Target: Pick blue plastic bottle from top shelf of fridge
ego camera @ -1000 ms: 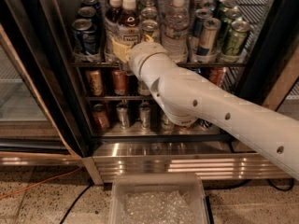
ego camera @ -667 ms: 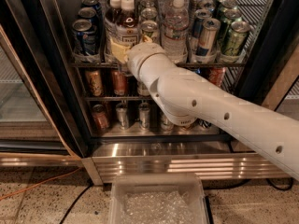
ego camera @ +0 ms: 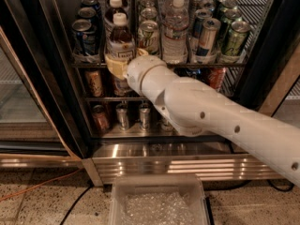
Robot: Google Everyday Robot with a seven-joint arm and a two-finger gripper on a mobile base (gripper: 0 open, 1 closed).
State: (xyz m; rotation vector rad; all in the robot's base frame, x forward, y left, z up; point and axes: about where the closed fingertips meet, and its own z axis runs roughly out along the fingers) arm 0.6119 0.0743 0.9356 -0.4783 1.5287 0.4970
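Nearest, a clear plastic bin [ego camera: 157,182] sits below the fridge's [ego camera: 63,78] ribbed steel grille [ego camera: 187,165]. The smooth white arm [ego camera: 211,121] rises to the gripper [ego camera: 116,65] at the top shelf's [ego camera: 89,63] front lip. Its jaws hold a bottle. Whether it is the blue plastic bottle [ego camera: 120,39], with cans [ego camera: 149,35] tight on 2 sides, cannot be told.

A: Obs., upper row, left to right: three blue drink cans [ego camera: 84,34], clear ribbed water bottles [ego camera: 174,36], a slim silver-and-blue can [ego camera: 206,35], green cans [ego camera: 234,37].
B: Lower rows?
A: Middle row: orange-red cans [ego camera: 95,82]. Bottom row: small silver cans [ego camera: 123,116], with one reddish can [ego camera: 100,118] left of them.
B: Floor?
A: Speckled stone floor [ego camera: 37,210]. A clear plastic bin [ego camera: 116,198] holds crumpled clear material. A thin orange cable [ego camera: 28,191] lies at the left.
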